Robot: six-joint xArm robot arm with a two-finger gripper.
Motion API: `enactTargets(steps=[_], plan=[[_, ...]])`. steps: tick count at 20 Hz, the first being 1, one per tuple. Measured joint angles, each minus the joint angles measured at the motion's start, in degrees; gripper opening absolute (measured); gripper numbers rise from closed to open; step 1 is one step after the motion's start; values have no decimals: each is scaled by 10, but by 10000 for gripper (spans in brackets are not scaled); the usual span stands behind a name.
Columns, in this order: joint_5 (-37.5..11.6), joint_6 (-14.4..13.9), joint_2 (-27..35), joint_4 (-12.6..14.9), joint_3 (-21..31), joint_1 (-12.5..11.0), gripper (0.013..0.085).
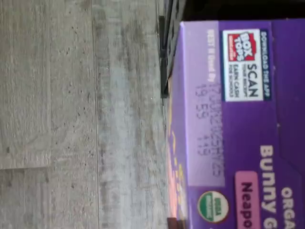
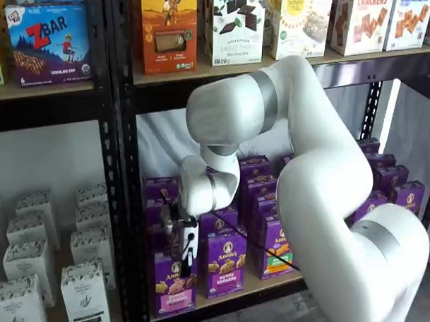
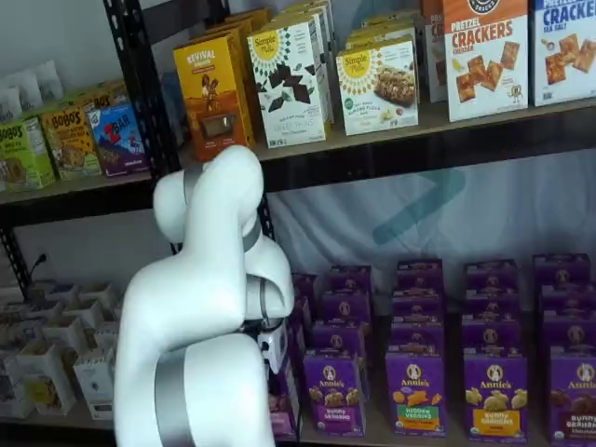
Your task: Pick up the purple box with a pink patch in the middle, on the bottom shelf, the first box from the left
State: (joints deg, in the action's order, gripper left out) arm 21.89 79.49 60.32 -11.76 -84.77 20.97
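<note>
The purple box (image 2: 172, 285) stands at the left front of the bottom shelf (image 2: 256, 288), its pink band across the lower front. My gripper (image 2: 187, 257) hangs over its top; one black finger lies down its front face, and no gap shows from this side. The wrist view looks close onto the purple box (image 1: 238, 129), showing its Box Tops label and a pink patch. In a shelf view my arm covers most of the purple box (image 3: 284, 414), and only the gripper's white body shows, so no fingers can be seen there.
More purple cartons (image 2: 225, 264) stand right beside the box and in rows behind it. A black perforated upright (image 2: 112, 164) rises just left of it, with white cartons (image 2: 83, 291) beyond. An upper shelf (image 2: 225, 69) holds other boxes. Grey plank floor (image 1: 71, 119) lies below.
</note>
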Motion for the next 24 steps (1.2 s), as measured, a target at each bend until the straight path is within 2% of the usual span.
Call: enactTargets(steps=[2, 6, 8, 9, 12, 14, 18, 24], plan=[[0, -13, 1, 15, -1, 0, 370], [-1, -18, -2, 20, 4, 0, 370], [-2, -11, -5, 13, 8, 0, 370], [-2, -6, -7, 7, 11, 0, 330], [-4, 3, -12, -3, 17, 0, 290], [-3, -9, -15, 12, 21, -1, 290], [-5, -20, -27, 25, 35, -2, 290], [-13, -41, -65, 45, 84, 0, 290]])
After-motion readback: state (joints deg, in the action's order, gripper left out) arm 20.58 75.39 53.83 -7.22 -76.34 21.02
